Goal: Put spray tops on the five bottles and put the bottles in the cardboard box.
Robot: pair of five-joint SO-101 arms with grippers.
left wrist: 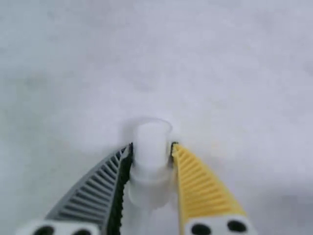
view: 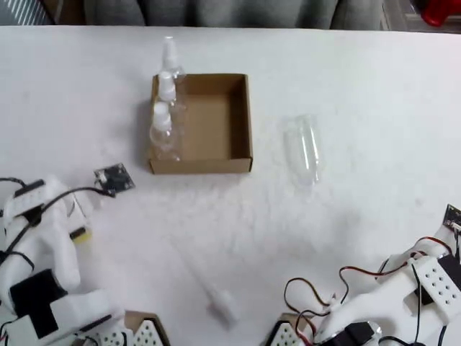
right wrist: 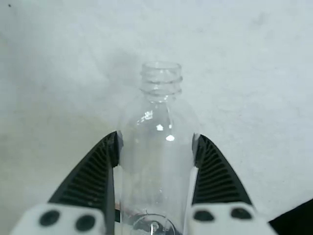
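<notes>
White table (view: 360, 72) carries the cardboard box (view: 243, 122), with capped bottles (view: 162, 128) along one inner wall. Left pincer (left wrist: 150, 147) is clenched on a white spray top (left wrist: 151, 129), which projects past the fingertips. Right pincer (right wrist: 156, 139) grasps a clear uncapped bottle (right wrist: 159, 110) at its shoulder, threaded neck pointing beyond the fingers.

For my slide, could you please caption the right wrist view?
Right claw holds an uncapped clear bottle over the white table.

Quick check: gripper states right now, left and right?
Left gripper: closed on a white plastic spray top.
Right gripper: closed on a clear plastic bottle with an open threaded neck.
</notes>
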